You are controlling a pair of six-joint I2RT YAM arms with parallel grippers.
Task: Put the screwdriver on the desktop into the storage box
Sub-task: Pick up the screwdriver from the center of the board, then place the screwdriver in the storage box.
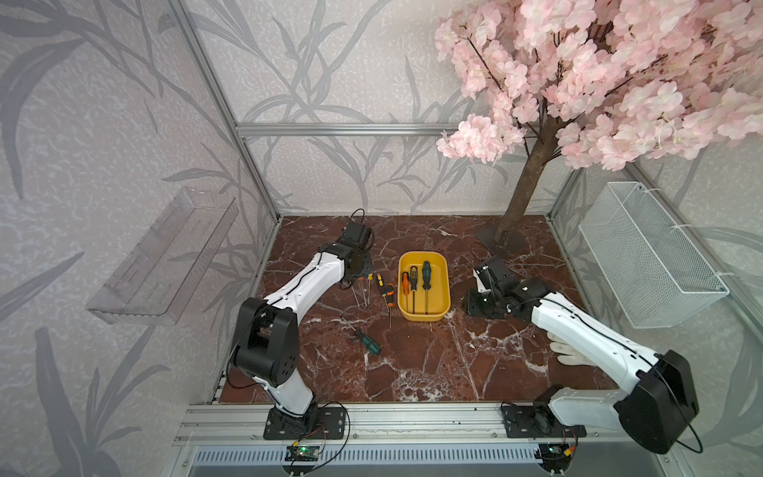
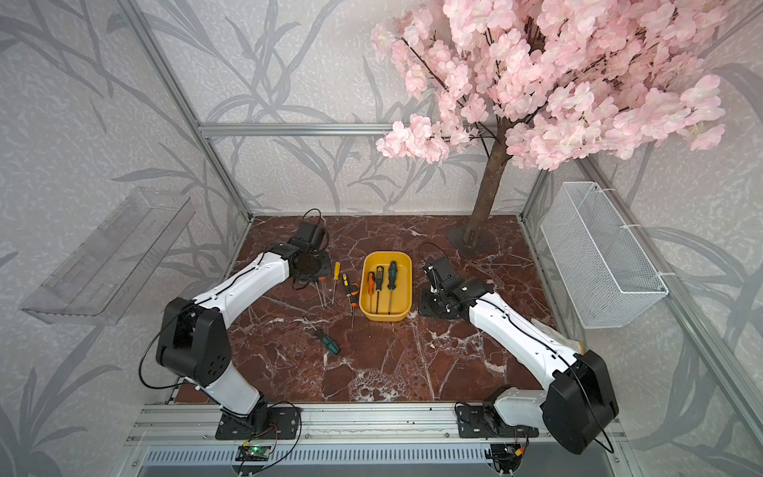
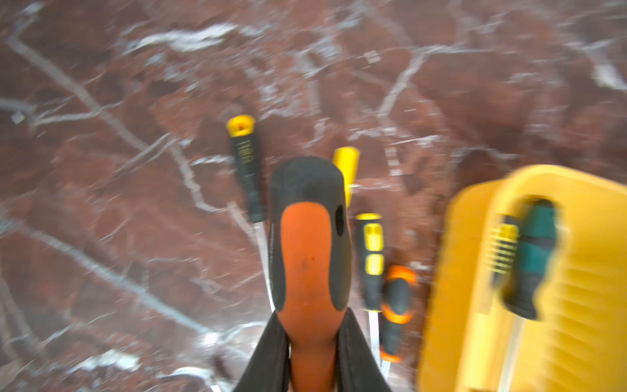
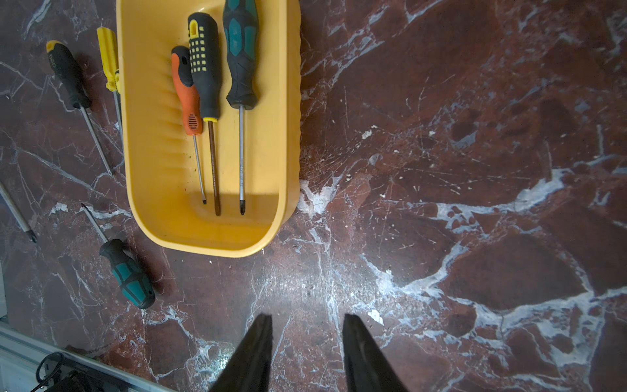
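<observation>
Near the yellow storage box (image 3: 576, 190), the left claw (image 3: 314, 325) grasps an orange-and-black-handled screwdriver (image 3: 307, 254); right claw (image 4: 307, 322) gapes.

We find open tabletop (image 1: 433, 363) at 5 and 6 o'clock of the yellow box (image 1: 421, 316), wide enough to pass. At its 9 o'clock, loose screwdrivers (image 1: 385, 285) crowd the gap. A green-handled screwdriver (image 1: 369, 343) lies between 7 and 8. The right arm (image 1: 495, 289) blocks 3 o'clock, and the tree foot (image 1: 487, 238) blocks 2 o'clock.
</observation>
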